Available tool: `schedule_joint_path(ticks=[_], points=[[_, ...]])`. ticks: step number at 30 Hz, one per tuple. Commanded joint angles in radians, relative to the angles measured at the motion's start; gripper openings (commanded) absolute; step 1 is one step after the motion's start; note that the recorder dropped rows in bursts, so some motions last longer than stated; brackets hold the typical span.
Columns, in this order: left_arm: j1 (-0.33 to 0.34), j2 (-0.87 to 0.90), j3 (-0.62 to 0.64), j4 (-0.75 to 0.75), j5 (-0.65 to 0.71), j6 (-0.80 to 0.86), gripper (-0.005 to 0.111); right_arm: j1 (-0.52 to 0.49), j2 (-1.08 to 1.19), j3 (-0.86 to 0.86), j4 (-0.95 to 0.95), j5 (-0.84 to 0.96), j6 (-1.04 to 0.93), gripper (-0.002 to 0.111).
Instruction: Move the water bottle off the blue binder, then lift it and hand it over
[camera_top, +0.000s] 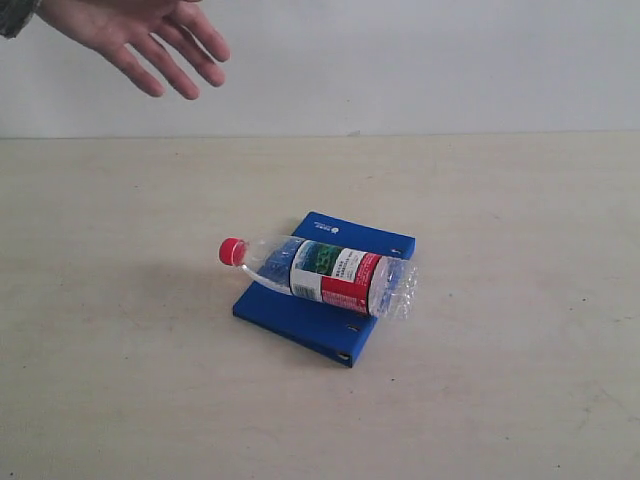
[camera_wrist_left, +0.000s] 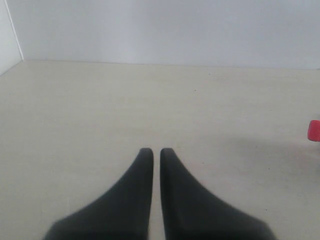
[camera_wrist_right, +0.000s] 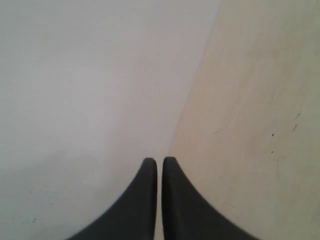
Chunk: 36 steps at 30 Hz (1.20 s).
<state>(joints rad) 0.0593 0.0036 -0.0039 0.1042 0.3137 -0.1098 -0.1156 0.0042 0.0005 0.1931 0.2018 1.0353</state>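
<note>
The water bottle (camera_top: 325, 275), clear crinkled plastic with a red cap (camera_top: 232, 251) and a red, white and green label, lies on its side across the blue binder (camera_top: 300, 318) in the middle of the table. Its cap end sticks out past the binder's left edge. In the left wrist view the red cap (camera_wrist_left: 314, 130) just shows at the frame's edge. My left gripper (camera_wrist_left: 156, 150) is shut with nothing between its fingers, above bare table. My right gripper (camera_wrist_right: 159, 160) is shut and empty too, over the line where table meets wall. Neither gripper appears in the exterior view.
A person's open hand (camera_top: 150, 40) reaches in at the upper left of the exterior view, above the table's far edge. A pale wall (camera_top: 420, 60) stands behind the light wooden table (camera_top: 120, 380).
</note>
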Motion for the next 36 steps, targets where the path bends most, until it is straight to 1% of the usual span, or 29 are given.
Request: schedule_joint_path(ticks=[1,2,3,4,5,6,7,8,10,14,15,16,17,18,20,23,25,28,33,36], points=[[-0.005,-0.004,0.004,-0.007,0.002,0.005,0.005,0.069,-0.004,-0.014,0.233,0.037,-0.455,0.0],[-0.005,-0.004,0.004,-0.007,0.002,0.005,0.005,0.096,-0.004,-0.03,0.29,0.057,-0.561,0.0],[-0.005,-0.004,0.004,-0.007,0.002,0.005,0.005,0.149,-0.004,-0.068,0.39,0.062,-0.75,0.0],[-0.005,-0.004,0.004,-0.007,0.002,0.005,0.005,0.179,-0.004,-0.087,0.421,0.053,-0.825,0.0],[-0.005,-0.004,0.004,-0.007,0.002,0.005,0.005,0.238,0.039,-0.147,0.454,0.027,-0.983,0.0],[-0.005,-0.004,0.004,-0.007,0.002,0.005,0.005,0.265,0.076,-0.183,0.452,0.023,-1.035,0.0],[-0.005,-0.004,0.004,-0.007,0.002,0.005,0.005,0.31,0.176,-0.248,0.448,0.027,-1.147,0.0],[-0.005,-0.004,0.004,-0.007,0.002,0.005,0.005,0.333,0.238,-0.284,0.448,0.04,-1.21,0.0],[-0.005,-0.004,0.004,-0.007,0.002,0.005,0.005,0.403,0.491,-0.392,0.448,0.128,-1.472,0.0],[-0.005,-0.004,0.004,-0.007,0.0,0.005,0.005,0.487,0.973,-0.568,0.448,0.335,-1.772,0.0],[-0.005,-0.004,0.004,-0.007,0.0,0.005,0.005,0.501,1.056,-0.606,0.448,0.367,-1.82,0.0],[-0.005,-0.004,0.004,-0.007,0.0,0.005,0.005,0.526,1.148,-0.653,0.448,0.398,-1.885,0.005],[-0.005,-0.004,0.004,-0.007,0.0,0.005,0.005,0.542,1.203,-0.683,0.448,0.408,-1.912,0.009],[-0.005,-0.004,0.004,-0.007,0.0,0.005,0.005,0.559,1.264,-0.721,0.448,0.409,-1.969,0.021],[-0.005,-0.004,0.004,-0.007,0.0,0.005,0.005,0.577,1.304,-0.76,0.448,0.404,-2.053,0.038],[-0.005,-0.004,0.004,-0.007,0.0,0.005,0.005,0.587,1.327,-0.804,0.448,0.358,-2.111,0.062],[-0.005,-0.004,0.004,-0.007,0.0,0.005,0.005,0.587,1.333,-0.818,0.448,0.297,-2.111,0.071],[-0.005,-0.004,0.004,-0.007,0.0,0.005,0.005,0.587,1.334,-0.821,0.448,0.186,-2.111,0.073],[-0.005,-0.004,0.004,-0.007,0.0,0.005,0.005,0.596,1.351,-0.821,0.45,0.157,-2.159,0.073],[-0.005,-0.004,0.004,-0.007,0.0,0.005,0.005,0.621,1.407,-0.823,0.45,0.086,-2.218,0.073]])
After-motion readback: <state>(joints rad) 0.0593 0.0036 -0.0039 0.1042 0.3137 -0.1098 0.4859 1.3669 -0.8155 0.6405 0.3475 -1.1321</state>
